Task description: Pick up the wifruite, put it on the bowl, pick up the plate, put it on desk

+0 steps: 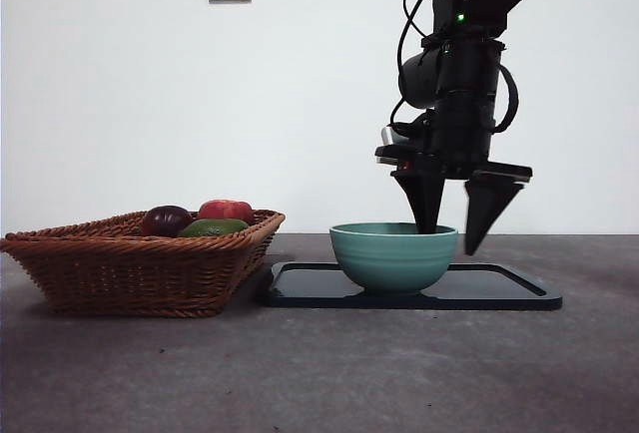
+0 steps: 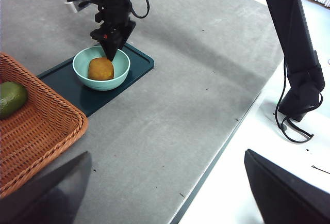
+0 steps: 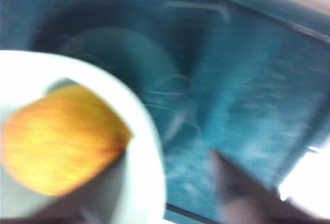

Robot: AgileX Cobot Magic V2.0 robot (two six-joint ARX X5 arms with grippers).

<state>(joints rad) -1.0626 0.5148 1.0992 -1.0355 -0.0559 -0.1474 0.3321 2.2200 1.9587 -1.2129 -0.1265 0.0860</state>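
The orange-brown wifruite (image 2: pixel 100 68) (image 3: pixel 56 139) lies inside the mint-teal bowl (image 1: pixel 392 253) (image 2: pixel 124 65). The bowl stands on the plate (image 1: pixel 499 288) (image 2: pixel 67 87) (image 3: pixel 247 79), a dark teal flat tray on the desk (image 1: pixel 319 373). My right gripper (image 1: pixel 448 240) (image 2: pixel 111 52) hangs open over the bowl's rim, one jaw dipping inside the bowl and the other outside it above the plate. It holds nothing. My left gripper (image 2: pixel 167 154) is open and empty, high above the desk and well away from the bowl.
A brown wicker basket (image 1: pixel 140 263) (image 2: pixel 31 131) stands beside the plate, holding a green fruit (image 1: pixel 213 226) (image 2: pixel 10 97), a dark purple fruit (image 1: pixel 166 219) and a red fruit (image 1: pixel 227 210). The desk's edge (image 2: pixel 221 152) runs diagonally in the left wrist view.
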